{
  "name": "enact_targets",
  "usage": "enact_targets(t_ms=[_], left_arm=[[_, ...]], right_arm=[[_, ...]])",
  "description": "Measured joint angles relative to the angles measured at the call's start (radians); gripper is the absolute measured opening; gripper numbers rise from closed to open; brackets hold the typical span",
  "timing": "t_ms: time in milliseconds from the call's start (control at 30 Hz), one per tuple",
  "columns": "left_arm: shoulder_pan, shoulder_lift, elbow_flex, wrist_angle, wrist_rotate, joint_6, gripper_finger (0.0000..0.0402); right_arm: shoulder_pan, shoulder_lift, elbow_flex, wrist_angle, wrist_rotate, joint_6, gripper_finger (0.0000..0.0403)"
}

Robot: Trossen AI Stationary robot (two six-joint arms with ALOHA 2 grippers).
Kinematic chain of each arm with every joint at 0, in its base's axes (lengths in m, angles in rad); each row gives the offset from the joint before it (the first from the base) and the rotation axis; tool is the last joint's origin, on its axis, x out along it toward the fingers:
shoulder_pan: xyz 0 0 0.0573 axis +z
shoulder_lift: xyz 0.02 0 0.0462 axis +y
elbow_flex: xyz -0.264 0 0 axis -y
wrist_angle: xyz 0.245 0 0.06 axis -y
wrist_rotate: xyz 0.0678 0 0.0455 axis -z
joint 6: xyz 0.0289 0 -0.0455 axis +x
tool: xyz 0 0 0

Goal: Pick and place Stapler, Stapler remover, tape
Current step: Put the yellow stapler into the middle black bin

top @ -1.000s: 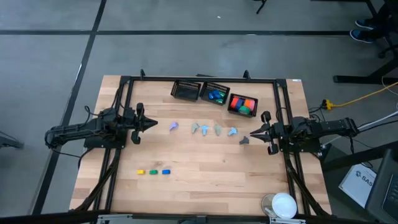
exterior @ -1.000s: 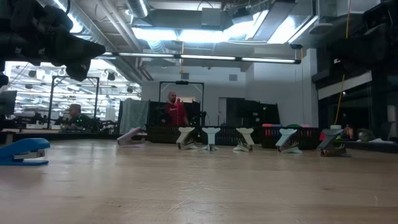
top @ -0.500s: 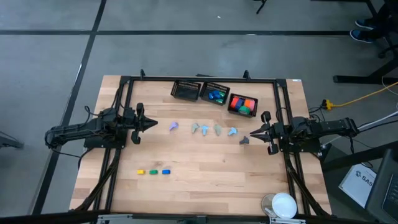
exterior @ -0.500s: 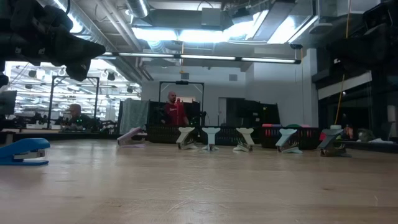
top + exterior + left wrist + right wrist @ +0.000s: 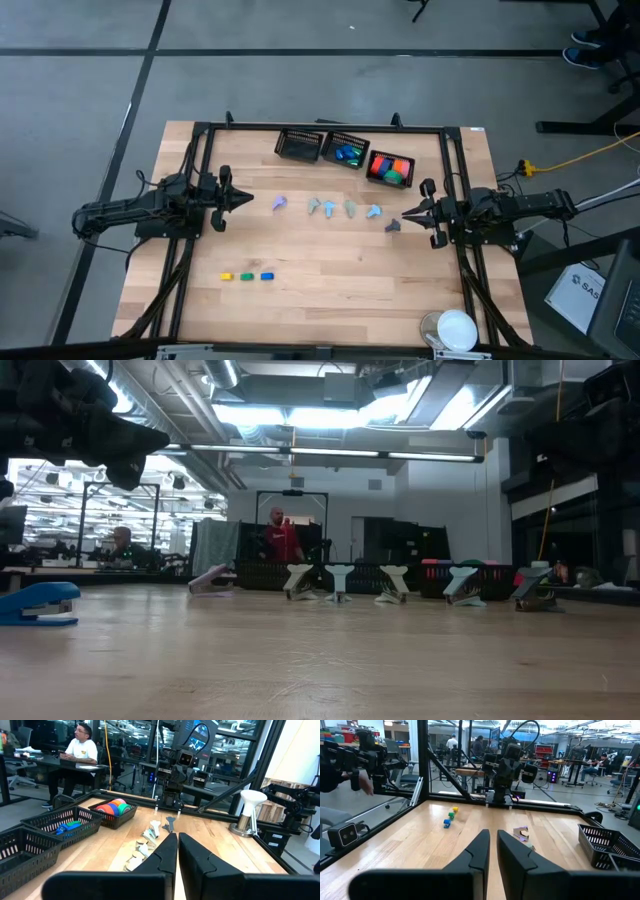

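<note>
Three small staplers lie in a row near the table's near-left part: yellow (image 5: 226,276), green (image 5: 246,276) and blue (image 5: 266,276); the blue one (image 5: 40,603) sits flat on the wood in the low view. More blue and green pieces lie in the middle basket (image 5: 346,153). A row of pastel claw-shaped pieces (image 5: 331,208) stands across the table's middle. My left gripper (image 5: 248,200) (image 5: 178,839) hovers shut left of the row. My right gripper (image 5: 402,214) (image 5: 493,837) hovers shut at the row's right end, beside the grey claw piece (image 5: 392,226).
Three black baskets line the far edge: one empty (image 5: 299,145), the middle one, and one with red, orange and green pieces (image 5: 390,168). A white round object (image 5: 458,329) stands at the near right corner. A black frame (image 5: 205,180) borders the table. People sit in the room beyond.
</note>
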Motion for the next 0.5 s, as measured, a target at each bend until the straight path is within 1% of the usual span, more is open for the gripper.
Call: enact_targets(t_ms=[500], left_arm=[[0.000, 0.000, 0.000, 0.014, 0.000, 0.000, 0.0012]], right_arm=[[0.000, 0.000, 0.000, 0.000, 0.000, 0.000, 0.0039]])
